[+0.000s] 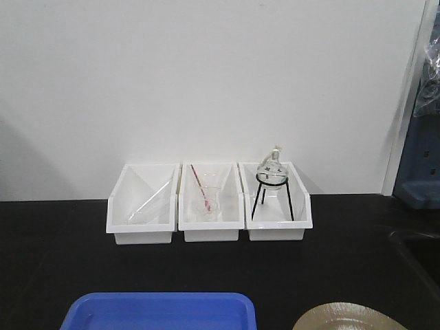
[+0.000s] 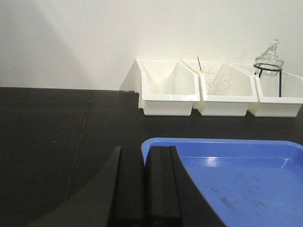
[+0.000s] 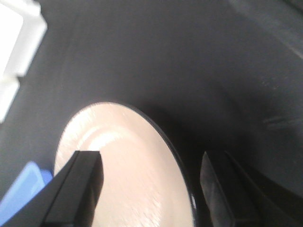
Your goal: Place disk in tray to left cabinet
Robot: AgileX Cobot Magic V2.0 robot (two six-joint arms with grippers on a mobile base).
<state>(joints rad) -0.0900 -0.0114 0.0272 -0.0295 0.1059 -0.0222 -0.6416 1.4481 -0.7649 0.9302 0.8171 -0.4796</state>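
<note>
Disk (image 1: 347, 317): lies flat on the desk (image 1: 62, 261), just beside the tray (image 1: 158, 311) at its 3 o'clock, mostly cut off below. Sits directly under the right end effector (image 3: 147, 163), spread wide and empty, black rim between the fingers (image 3: 80, 189). Left end effector (image 2: 144, 184) all but closed, empty, by the tray's 9 o'clock end. Left cabinet unseen.

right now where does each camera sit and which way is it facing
Exterior front: raised, facing the wall over three white bins, with tray and disk at its bottom edge; no robot parts.
Left wrist: low over the table, facing the bins across the tray; left gripper shut at the bottom.
Right wrist: above the disk, looking down; right gripper open astride its rim.
Shared: all three show the tray; front and right wrist show the disk.
</note>
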